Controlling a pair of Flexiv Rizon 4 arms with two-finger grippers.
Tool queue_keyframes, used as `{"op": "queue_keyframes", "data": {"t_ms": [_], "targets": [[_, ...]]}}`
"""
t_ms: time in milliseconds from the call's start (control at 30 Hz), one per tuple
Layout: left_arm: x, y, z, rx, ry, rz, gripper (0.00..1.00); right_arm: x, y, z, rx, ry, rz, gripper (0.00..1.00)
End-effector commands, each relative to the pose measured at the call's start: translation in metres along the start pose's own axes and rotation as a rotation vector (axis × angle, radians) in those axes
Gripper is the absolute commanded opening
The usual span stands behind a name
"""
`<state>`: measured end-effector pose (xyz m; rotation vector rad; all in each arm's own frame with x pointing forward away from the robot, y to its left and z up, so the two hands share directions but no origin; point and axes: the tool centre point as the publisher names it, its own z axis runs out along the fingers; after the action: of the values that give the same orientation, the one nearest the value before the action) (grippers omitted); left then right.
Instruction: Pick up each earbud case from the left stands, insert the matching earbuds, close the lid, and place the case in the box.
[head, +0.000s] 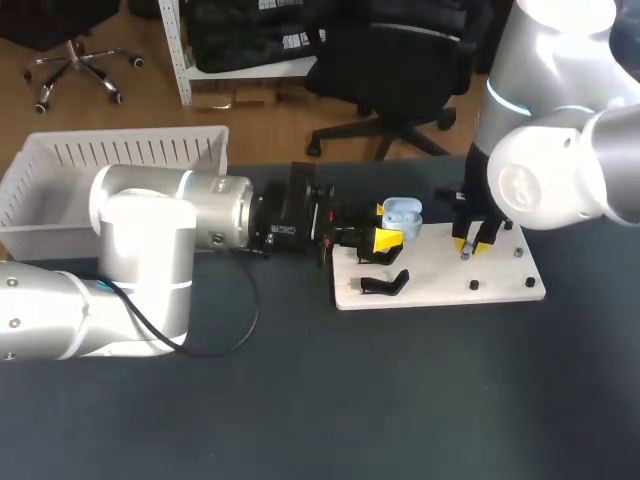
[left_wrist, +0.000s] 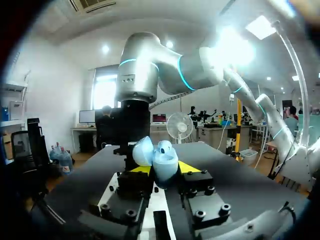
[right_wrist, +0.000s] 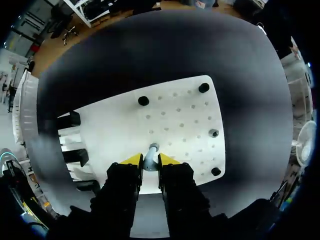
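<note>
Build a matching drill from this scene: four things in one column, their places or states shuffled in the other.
1 earbud case
2 earbud
3 box
4 black stand

a holds nothing, on the white board
b between the fingers of the right gripper
c lid open, in the left gripper
d at the far left of the table

Pairs: 1-c, 2-b, 3-d, 4-a

High behind, looking down on dark table (head: 400, 400). Left wrist: level, close behind pale blue open earbud case (left_wrist: 161, 159). Right wrist: straight down, near white perforated board (right_wrist: 175, 120). Both seen from above too.
</note>
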<state>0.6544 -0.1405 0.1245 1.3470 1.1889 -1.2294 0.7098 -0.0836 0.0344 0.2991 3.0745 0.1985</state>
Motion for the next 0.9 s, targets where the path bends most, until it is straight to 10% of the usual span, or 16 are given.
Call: {"op": "queue_keyframes", "data": {"t_ms": [33, 533, 900], "targets": [[0.001, -0.001, 0.001, -0.005, -0.004, 0.004, 0.0, 0.006, -0.003, -0.01, 0.0, -0.012, 0.005, 0.0], [0.001, -0.001, 0.001, -0.005, -0.004, 0.004, 0.0, 0.003, 0.001, -0.036, -0.036, 0.0, 0.064, 0.0], [0.001, -0.001, 0.001, -0.005, -0.004, 0.004, 0.0, 0.006, 0.006, -0.121, -0.078, 0.049, 0.157, 0.0]]}}
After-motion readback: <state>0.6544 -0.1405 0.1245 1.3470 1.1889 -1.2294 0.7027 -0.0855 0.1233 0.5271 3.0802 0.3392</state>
